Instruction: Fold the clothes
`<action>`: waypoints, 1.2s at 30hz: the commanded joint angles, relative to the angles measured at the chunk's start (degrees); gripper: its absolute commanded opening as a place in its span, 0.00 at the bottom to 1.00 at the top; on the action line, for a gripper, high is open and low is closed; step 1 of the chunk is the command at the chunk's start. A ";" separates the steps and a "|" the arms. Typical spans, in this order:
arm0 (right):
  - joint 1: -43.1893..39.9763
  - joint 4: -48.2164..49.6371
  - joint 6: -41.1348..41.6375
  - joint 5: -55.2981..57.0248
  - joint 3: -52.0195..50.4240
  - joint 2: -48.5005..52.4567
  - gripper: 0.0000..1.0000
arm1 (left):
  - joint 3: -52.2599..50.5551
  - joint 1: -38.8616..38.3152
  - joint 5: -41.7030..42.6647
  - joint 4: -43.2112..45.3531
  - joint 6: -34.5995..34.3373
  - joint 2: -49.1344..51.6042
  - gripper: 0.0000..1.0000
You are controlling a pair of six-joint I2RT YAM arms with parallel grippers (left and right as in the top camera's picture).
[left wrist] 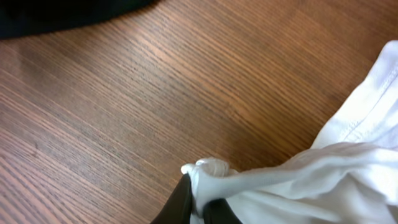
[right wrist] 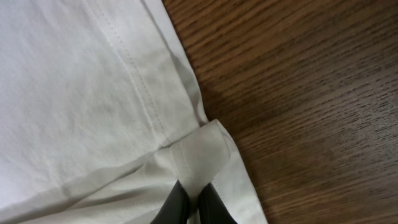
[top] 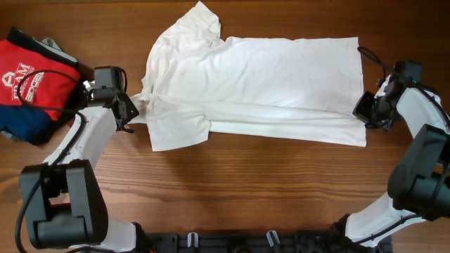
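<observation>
**Grips.** Left pincer [top: 131, 107] has its jaws together on a bunched knot of white cloth at the neck-end edge of the shirt [top: 260, 77]. In the wrist view the fabric is gathered right at the tips. Right pincer [top: 367, 111] is clamped on the turned-over hem corner [right wrist: 198, 152], with a stitched seam running away from the tips.

**Position.** The shirt lies spread between the two pincers, flat on the tabletop [top: 267, 183], plain white side up. No print shows.
- One sleeve [top: 199, 24] fans out well beyond the left pincer, on the side away from the arm bases.
- The other sleeve [top: 179, 130] lies just beside the left pincer, toward the bases.
- A long soft crease runs from pincer to pincer along that nearer edge.

**Step in hand (judgement).** Both ends look gripped for a lengthwise fold.
- Raise both ends level and together.
- Keep light tension across the span so it neither sags nor twists.
- Lay the carried edge parallel to the opposite one.
- The left grip looks thin and bunched, so it could slip or drag the near sleeve along.

**Materials.** The shirt is a thin, limp knit that wrinkles easily and has a double-stitched hem. The tabletop is dark wood grain, smooth and matte. A folded red garment [top: 31, 84] with a white logo sits on a navy garment [top: 28, 132], behind the left pincer and apart from the shirt.
</observation>
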 commanded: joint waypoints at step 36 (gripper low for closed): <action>0.09 -0.52 0.33 0.98 -0.70 1.33 0.05 | 1.84 -29.51 14.99 -5.64 0.00 1.05 0.45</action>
